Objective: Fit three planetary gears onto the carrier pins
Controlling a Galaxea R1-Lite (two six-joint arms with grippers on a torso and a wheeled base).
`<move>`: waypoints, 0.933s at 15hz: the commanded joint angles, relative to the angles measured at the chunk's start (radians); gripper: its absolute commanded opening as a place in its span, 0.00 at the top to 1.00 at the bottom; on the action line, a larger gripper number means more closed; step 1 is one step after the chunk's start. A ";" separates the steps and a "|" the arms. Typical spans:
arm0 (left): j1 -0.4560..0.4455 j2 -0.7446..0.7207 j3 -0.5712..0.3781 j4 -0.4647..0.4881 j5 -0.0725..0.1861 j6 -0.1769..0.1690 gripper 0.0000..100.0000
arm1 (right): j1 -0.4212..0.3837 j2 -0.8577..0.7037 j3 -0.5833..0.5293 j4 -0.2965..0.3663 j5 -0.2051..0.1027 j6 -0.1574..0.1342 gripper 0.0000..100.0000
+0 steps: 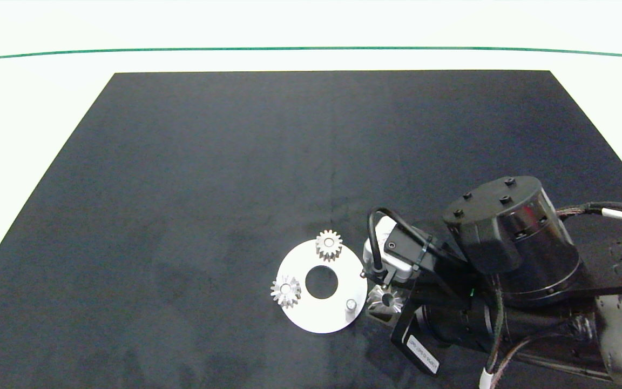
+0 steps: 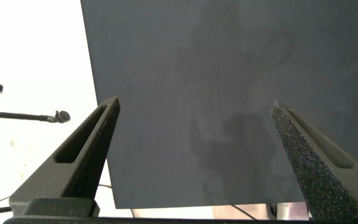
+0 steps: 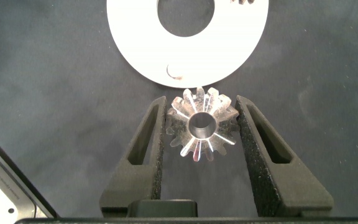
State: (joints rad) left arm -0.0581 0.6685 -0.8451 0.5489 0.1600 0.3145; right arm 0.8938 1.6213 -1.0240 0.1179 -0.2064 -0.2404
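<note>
**Q:** Dark mat (image 1: 235, 189) over a white table, right? Where's everything sitting?

**Me:** Yep. From my head cam the white disc (image 1: 319, 313) lies toward the near middle of the mat. Two planetary gears are already on pins: one at the far rim (image 1: 329, 245), one at the left rim (image 1: 285, 290). The third carrier pin (image 1: 351, 305) stands bare on the near-right side.

**Q:** And the last gear?

**Me:** Third gear (image 3: 201, 124) is held above the mat just off the disc's edge, beside that bare pin. My right gripper (image 3: 201, 130) grips it, a finger on each side. Left gripper (image 2: 194, 155) is parked over bare mat near its edge, spread wide, holding nothing.
</note>
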 commanded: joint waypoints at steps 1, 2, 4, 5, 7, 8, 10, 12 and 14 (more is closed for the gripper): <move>0.000 -0.006 -0.003 0.003 0.001 0.002 0.00 | 0.004 0.023 -0.016 0.000 -0.001 -0.003 1.00; 0.000 -0.007 -0.003 0.003 0.001 0.002 0.00 | 0.005 0.026 -0.021 0.000 -0.001 -0.003 1.00; 0.000 -0.007 -0.003 0.003 0.001 0.002 0.00 | 0.019 0.037 -0.027 0.000 -0.001 -0.003 1.00; 0.000 -0.007 -0.005 0.003 0.001 0.002 0.00 | 0.023 0.042 -0.027 0.000 -0.001 -0.003 1.00; 0.000 -0.020 -0.005 0.003 0.001 0.002 0.00 | 0.030 0.049 -0.031 -0.003 -0.001 -0.002 1.00; -0.002 -0.023 -0.005 0.003 0.001 0.002 0.00 | 0.031 0.051 -0.031 -0.003 -0.001 0.000 1.00; -0.002 -0.024 -0.006 0.003 0.001 0.002 0.00 | 0.030 0.065 -0.034 -0.009 0.001 0.001 1.00; -0.002 -0.026 -0.006 0.003 0.001 0.002 0.00 | 0.030 0.066 -0.033 -0.007 0.001 0.001 1.00; -0.003 -0.037 -0.006 0.003 0.001 0.002 0.00 | 0.028 0.080 -0.036 -0.014 0.001 0.003 1.00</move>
State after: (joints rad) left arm -0.0606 0.6379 -0.8515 0.5489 0.1602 0.3145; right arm 0.9221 1.6915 -1.0583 0.1028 -0.2045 -0.2362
